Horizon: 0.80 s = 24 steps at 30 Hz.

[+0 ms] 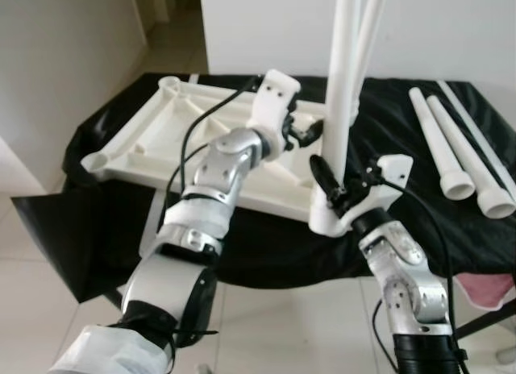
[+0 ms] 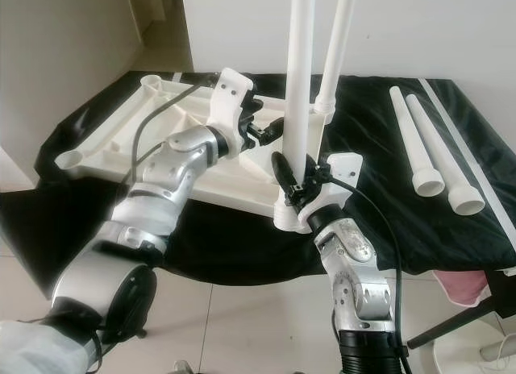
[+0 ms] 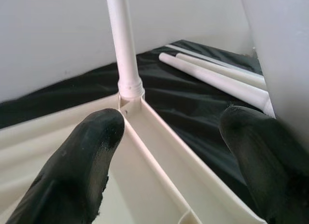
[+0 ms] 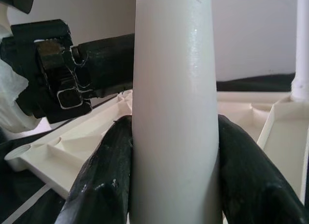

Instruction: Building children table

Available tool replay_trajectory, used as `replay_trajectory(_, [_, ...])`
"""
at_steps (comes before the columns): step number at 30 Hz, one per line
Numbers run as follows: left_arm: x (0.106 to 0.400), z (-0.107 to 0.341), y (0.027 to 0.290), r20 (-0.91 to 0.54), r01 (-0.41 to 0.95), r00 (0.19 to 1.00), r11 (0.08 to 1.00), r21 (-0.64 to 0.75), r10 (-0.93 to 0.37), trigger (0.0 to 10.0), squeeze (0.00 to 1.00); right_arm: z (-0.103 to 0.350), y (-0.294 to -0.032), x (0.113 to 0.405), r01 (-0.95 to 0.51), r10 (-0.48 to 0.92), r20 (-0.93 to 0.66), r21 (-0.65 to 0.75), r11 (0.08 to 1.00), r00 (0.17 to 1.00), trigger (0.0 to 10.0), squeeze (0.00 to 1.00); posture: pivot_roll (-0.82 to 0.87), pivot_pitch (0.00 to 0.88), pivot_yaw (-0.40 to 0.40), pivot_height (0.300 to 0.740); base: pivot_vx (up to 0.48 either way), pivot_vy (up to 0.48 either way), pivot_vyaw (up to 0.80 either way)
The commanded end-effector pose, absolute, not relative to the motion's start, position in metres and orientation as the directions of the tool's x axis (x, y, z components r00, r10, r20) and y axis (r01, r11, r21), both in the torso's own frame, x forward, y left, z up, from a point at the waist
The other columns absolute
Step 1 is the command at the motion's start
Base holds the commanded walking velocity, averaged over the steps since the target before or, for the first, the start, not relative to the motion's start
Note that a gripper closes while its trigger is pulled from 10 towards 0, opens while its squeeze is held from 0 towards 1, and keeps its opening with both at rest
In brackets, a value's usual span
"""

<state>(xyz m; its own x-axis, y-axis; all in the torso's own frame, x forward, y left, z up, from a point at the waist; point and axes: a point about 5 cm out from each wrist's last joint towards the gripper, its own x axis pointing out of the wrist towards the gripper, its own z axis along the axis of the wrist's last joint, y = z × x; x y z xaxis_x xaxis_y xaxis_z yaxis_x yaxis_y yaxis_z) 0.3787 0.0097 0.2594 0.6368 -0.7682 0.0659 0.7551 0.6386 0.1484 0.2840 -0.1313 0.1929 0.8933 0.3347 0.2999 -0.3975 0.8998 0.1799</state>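
A white plastic table top (image 1: 161, 140) lies upside down on a surface covered with a black cloth (image 1: 419, 205). You can see the ribs on its underside and round holes at its corners.

Two long white plastic legs stand up from the table top. The near white leg (image 1: 339, 108) stands in the corner closest to the robot. The far white leg (image 2: 334, 51) stands in the corner behind it, tilted a little.

The right pincer (image 1: 330, 184) is low down on the near leg, just above the corner. Its two black fingers (image 4: 104, 185) are closed tight on the leg, one on each side, touching it.

The left pincer (image 1: 310, 130) reaches over the middle of the table top, just beside the near leg. Its black fingertips (image 3: 87, 161) are wide apart and hold nothing. In the left wrist view the far leg sits in its socket between the two fingertips, well beyond them.

Two more loose white legs (image 1: 451, 148) lie side by side on the black cloth at the robot's right, well apart from the table top. Their wider ends point toward the robot.

A white wall (image 1: 451, 27) is behind the surface, and pale floor tiles (image 1: 48, 309) are below it. Something pink (image 1: 488, 289) shows by the lower right edge.
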Motion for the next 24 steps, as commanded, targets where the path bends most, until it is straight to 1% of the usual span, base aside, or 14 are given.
replay_trajectory(1, [0.376,0.278,-0.003,0.126,0.745,0.627,0.639,0.189,-0.769,10.0,0.0,0.188,-0.117,0.283,-0.455,0.403,0.272,0.164,0.875,0.874,10.0,0.0,-0.07,0.0,0.004,0.74,0.0,0.0,0.0])
replay_trajectory(4, [0.374,0.284,-0.005,0.144,0.758,0.605,0.621,0.199,-0.783,10.0,0.0,0.187,-0.116,0.285,-0.446,0.399,0.257,0.159,0.881,0.88,10.0,0.0,-0.08,0.0,0.0,0.74,0.0,0.0,0.0])
replay_trajectory(8, [0.373,0.287,-0.006,0.161,0.76,0.597,0.618,0.199,-0.786,10.0,0.0,0.187,-0.117,0.286,-0.438,0.392,0.253,0.16,0.885,0.885,10.0,0.0,-0.08,0.0,-0.005,0.74,0.0,0.0,0.0])
replay_trajectory(10, [0.371,0.295,-0.007,0.195,0.767,0.579,0.61,0.198,-0.792,10.0,0.0,0.187,-0.118,0.289,-0.416,0.374,0.242,0.159,0.895,0.896,10.0,0.0,-0.1,0.0,-0.009,0.74,0.0,0.0,0.0])
replay_trajectory(18, [0.366,0.304,-0.012,0.234,0.78,0.551,0.594,0.196,-0.801,10.0,0.0,0.192,-0.119,0.293,-0.379,0.337,0.24,0.162,0.911,0.911,10.0,0.0,-0.11,0.0,-0.012,0.74,0.0,0.0,0.0])
replay_trajectory(24, [0.354,0.316,-0.023,0.284,0.803,0.497,0.559,0.206,-0.82,10.0,0.0,0.196,-0.12,0.299,-0.329,0.281,0.236,0.2,0.923,0.93,10.0,0.0,-0.11,0.0,-0.003,0.74,0.0,0.0,0.0])
